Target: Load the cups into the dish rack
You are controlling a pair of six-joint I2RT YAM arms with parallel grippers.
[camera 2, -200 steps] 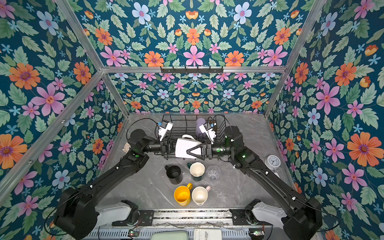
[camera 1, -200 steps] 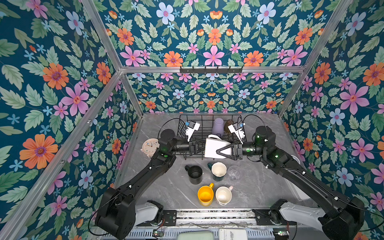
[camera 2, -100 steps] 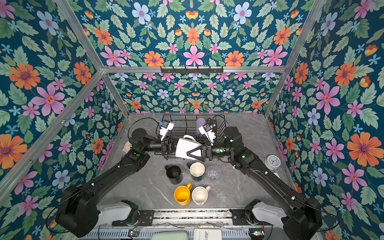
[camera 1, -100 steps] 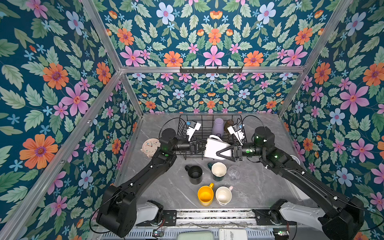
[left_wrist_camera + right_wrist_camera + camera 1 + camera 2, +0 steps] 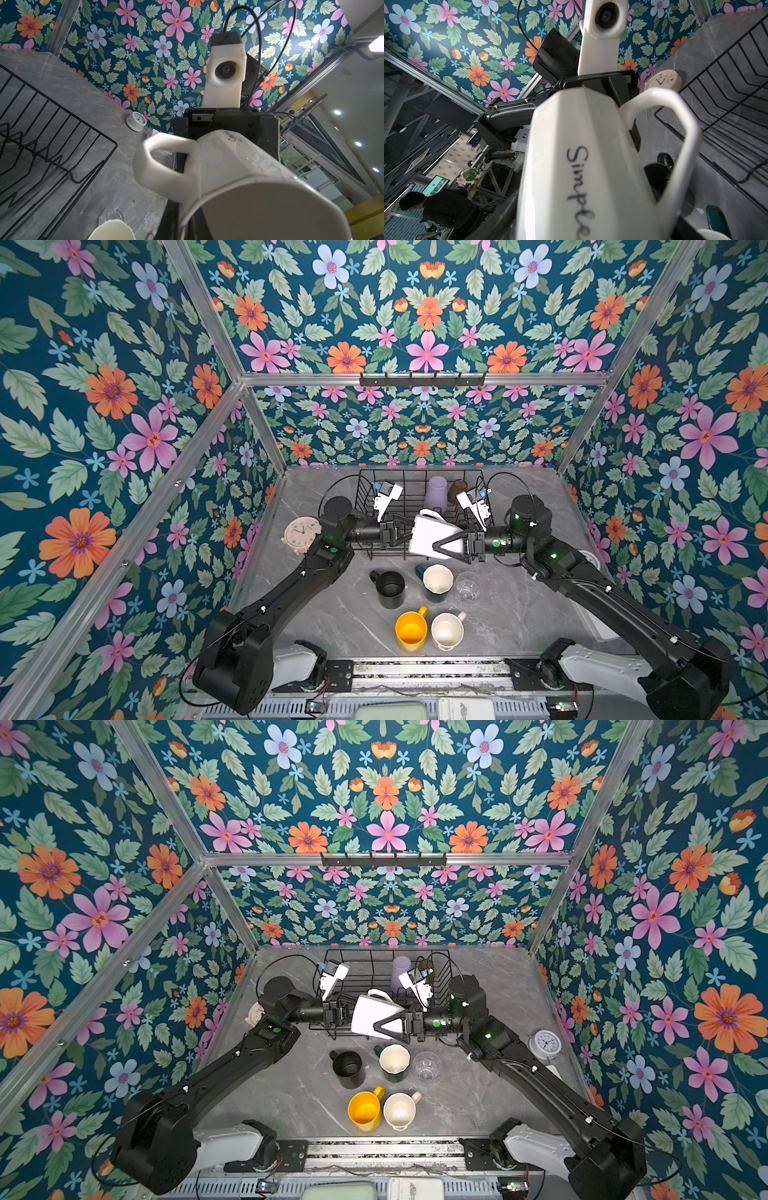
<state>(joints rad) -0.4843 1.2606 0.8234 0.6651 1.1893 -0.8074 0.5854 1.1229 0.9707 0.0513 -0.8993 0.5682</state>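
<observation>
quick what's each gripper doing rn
left gripper: shut on the white mug
right gripper: jaws wide around that mug, grip cannot be told

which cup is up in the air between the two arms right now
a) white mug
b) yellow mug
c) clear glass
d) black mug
a: the white mug is off the table, with the left gripper shut on one end and the right gripper straddling its body.
</observation>
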